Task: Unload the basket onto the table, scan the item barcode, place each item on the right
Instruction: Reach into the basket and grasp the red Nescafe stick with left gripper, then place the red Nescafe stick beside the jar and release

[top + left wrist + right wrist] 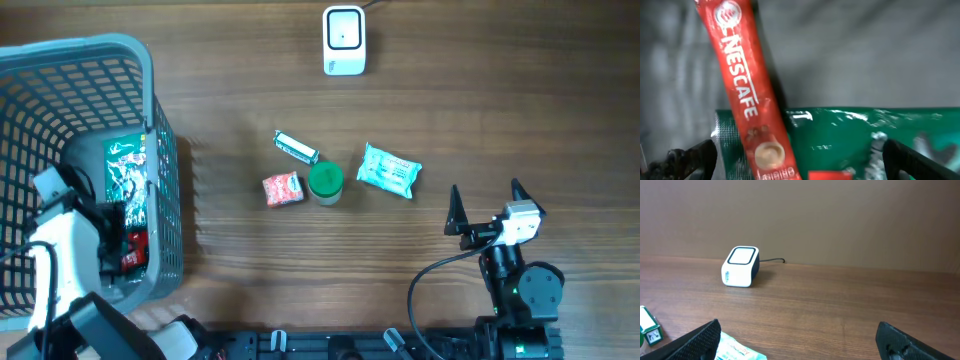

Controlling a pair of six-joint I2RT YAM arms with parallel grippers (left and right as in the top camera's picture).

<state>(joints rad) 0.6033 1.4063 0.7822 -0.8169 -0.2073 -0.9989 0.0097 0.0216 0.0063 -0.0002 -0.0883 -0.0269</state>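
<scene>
Brown wooden surface, plain brown wall behind. Left of frame: grey plastic mesh basket. Left claw is inside it, spread wide, gripping nothing, above red Nescafe stick sachet lying across green foil packet. Top centre: white barcode scanner. Lower right: right claw spread wide, empty.

red nescafe stick inside basket

Nescafe stick cut off top, bottom; green packet blurred, cut off right; basket behind blurred.
</scene>
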